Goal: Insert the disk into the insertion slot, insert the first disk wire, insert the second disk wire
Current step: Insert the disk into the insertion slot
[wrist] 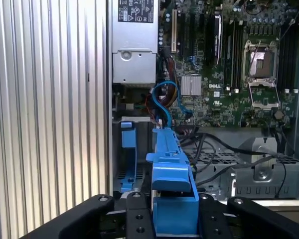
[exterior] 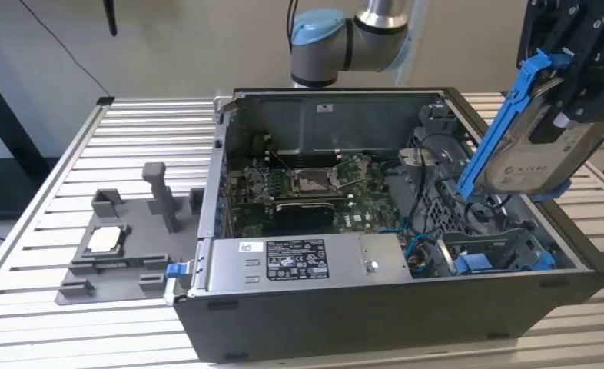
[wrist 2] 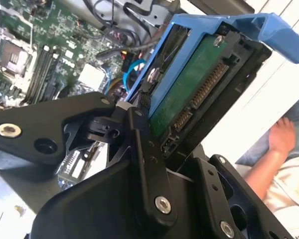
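- Black claw clamps silver-grey hard-drive disk in blue plastic carrier, tilted above open dark computer case.
- Dark perforated insertion slot with blue tabs lies below the disk; loose black cables are beside the slot.
- Silver power-supply box adjoins the slot.

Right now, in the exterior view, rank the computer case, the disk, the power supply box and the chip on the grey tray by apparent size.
1. computer case
2 and 3. disk and power supply box look alike; the disk is raised, perhaps nearer the camera, so no ranking.
4. chip
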### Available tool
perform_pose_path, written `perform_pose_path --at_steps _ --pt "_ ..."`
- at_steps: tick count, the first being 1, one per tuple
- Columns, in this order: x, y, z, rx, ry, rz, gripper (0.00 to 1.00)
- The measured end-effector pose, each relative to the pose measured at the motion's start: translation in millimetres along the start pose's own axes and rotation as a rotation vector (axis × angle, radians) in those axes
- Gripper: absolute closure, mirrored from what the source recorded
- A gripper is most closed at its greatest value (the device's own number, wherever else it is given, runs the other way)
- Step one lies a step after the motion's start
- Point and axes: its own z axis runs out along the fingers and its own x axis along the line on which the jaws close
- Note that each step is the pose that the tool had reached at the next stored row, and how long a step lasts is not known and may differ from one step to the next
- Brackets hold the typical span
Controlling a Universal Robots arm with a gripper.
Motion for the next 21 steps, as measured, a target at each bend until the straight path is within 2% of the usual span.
perform_pose_path --at_steps 2,5,6,16,21 --pt "0.0 0.1 0.7 0.0003 0.0217 -0.001 0.67" --pt "0.1 0.1 2.1 0.0007 0.0511 -0.001 0.67" --pt "0.1 0.2 2.3 0.0007 0.0561 -0.002 0.67" --pt "0.1 0.2 2.4 0.0005 0.0565 -0.002 0.67" --pt "0.1 0.3 4.7 -0.0083 0.0566 -0.002 0.67"
